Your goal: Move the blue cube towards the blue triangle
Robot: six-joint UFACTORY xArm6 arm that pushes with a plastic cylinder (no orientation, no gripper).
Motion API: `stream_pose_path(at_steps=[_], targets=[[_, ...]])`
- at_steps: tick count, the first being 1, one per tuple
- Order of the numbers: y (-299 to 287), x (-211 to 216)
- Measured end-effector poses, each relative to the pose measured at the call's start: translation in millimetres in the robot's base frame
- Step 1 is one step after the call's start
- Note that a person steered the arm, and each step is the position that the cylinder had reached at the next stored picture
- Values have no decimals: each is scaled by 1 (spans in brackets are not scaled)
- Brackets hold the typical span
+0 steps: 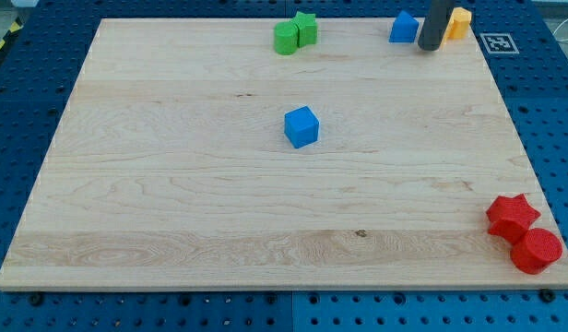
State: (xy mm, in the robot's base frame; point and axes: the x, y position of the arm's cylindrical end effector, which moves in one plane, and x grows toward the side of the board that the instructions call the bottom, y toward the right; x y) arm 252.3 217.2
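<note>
The blue cube (301,126) sits near the middle of the wooden board (173,184). The blue triangle (404,28) stands at the view's top right edge of the board. My tip (430,46) is the lower end of the dark rod, just right of the blue triangle and left of a yellow block (459,23). The tip is far up and right of the blue cube, apart from it.
A green star (306,29) and a green round block (286,39) touch each other at the view's top centre. A red star (513,217) and a red cylinder (537,251) sit at the bottom right corner. A fiducial tag (499,42) lies off the board's top right.
</note>
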Motion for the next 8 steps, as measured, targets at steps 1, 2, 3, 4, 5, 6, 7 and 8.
stream_pose_path(at_steps=[1, 2, 3, 4, 5, 6, 7, 8], targets=[[0, -10], [2, 0], [16, 41], [4, 89], [-57, 103], [-136, 103], [-199, 111], [-241, 127]])
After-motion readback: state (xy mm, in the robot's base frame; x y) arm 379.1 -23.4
